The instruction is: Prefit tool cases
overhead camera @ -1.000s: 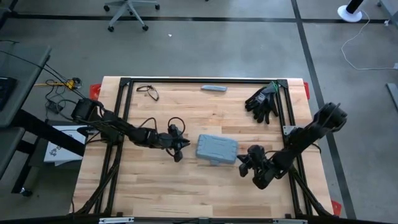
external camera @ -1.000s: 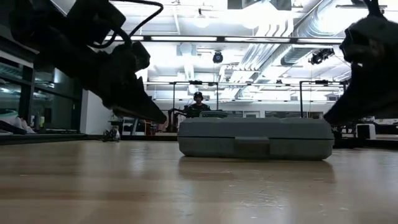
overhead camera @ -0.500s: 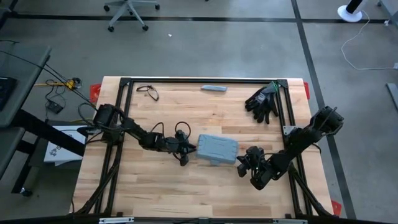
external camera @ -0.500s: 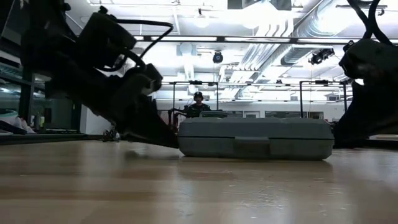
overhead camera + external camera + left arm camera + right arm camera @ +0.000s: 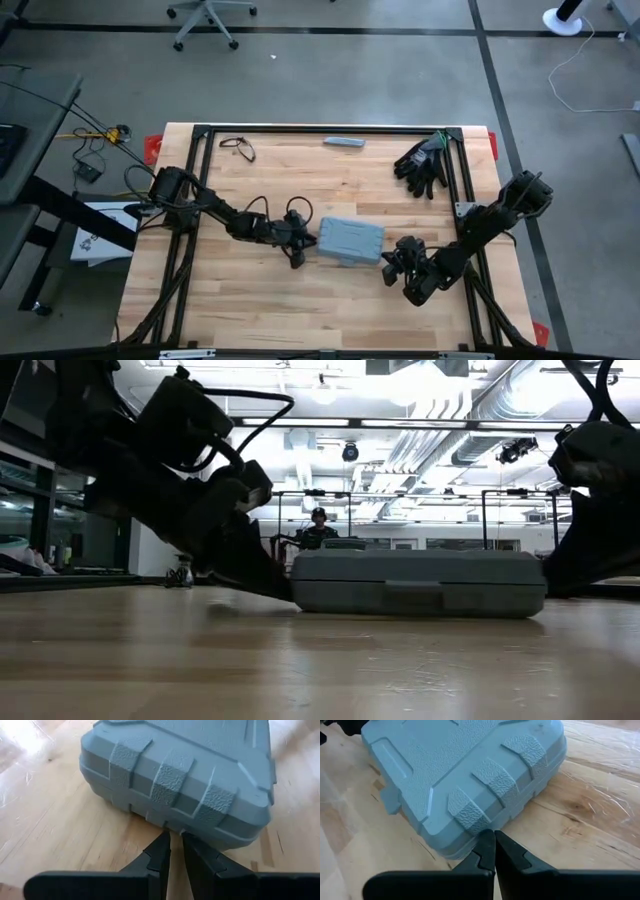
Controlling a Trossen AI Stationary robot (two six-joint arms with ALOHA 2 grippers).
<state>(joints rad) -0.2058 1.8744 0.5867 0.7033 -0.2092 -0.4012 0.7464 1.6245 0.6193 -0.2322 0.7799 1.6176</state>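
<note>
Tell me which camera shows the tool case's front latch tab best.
The right wrist view: the latch tab juts clearly from the tool case edge. The low view shows it face-on but dim, the high view only as a tiny bump, and the left wrist view not at all.

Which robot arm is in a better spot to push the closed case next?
Probably the left. The left gripper has its fingertips right at the tool case end, low on the table. The right gripper, shut, waits at the other end.
</note>
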